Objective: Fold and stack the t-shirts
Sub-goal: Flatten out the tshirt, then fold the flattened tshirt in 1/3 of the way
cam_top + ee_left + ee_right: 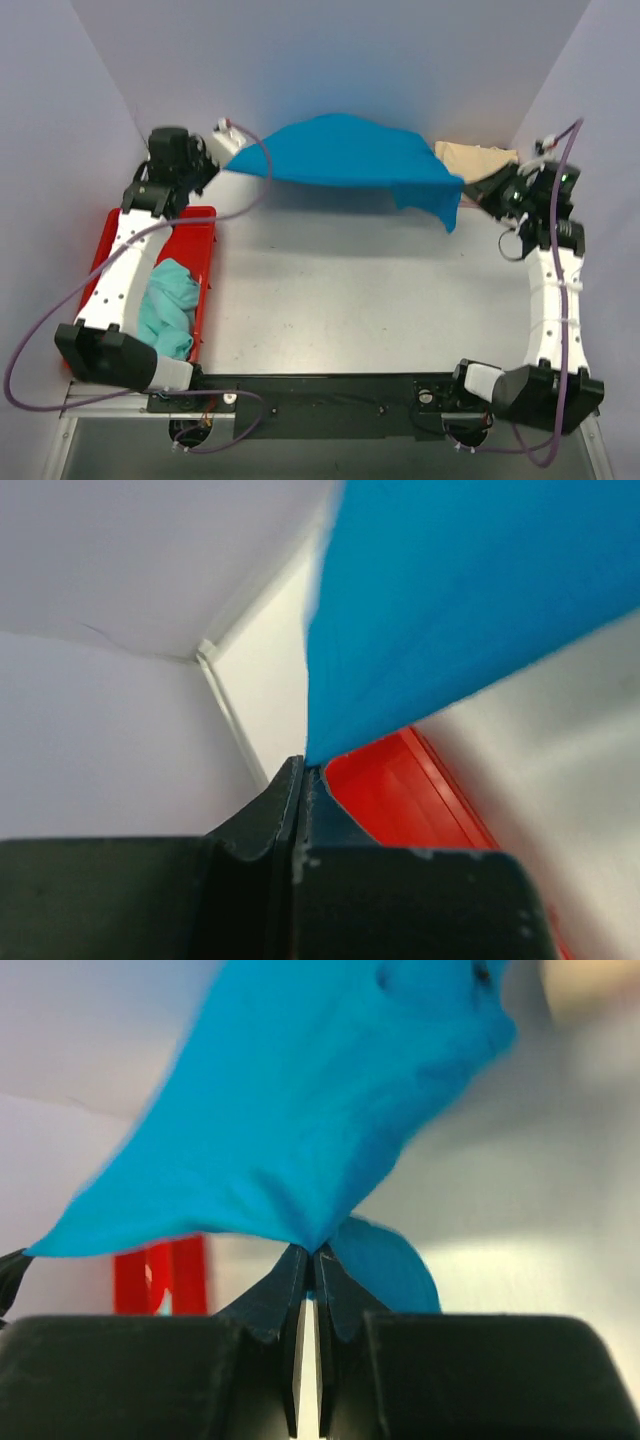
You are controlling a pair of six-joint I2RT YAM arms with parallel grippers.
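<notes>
Left wrist view: the 2 fingers of the left gripper [302,772] are seen pressed together on a corner of the blue shirt [480,600]. The corner is pinched between their tips, and the cloth fans upward and to the right from them. Just beside the tips, a corner of the red tray [400,785] is seen below the cloth.

In the right wrist view, the fingers of the right gripper [308,1256] are likewise closed on a bunched edge of the same shirt. Only a thin slit is seen between them lower down. The cloth spreads upward from the pinch, and a small flap hangs to the right of it.

In the top external view, the blue shirt is seen stretched between the 2 grippers at the far side of the table [350,290]. It is held off the surface, so that a shadow is cast beneath it, and a loose corner droops at its right end. A beige shirt [478,157] is seen at the far right, just beyond the right gripper and partly hidden by the blue cloth; whether it is folded cannot be told. A teal shirt [168,305] is seen bunched in the red tray at the table's left edge, partly under the left arm.
</notes>
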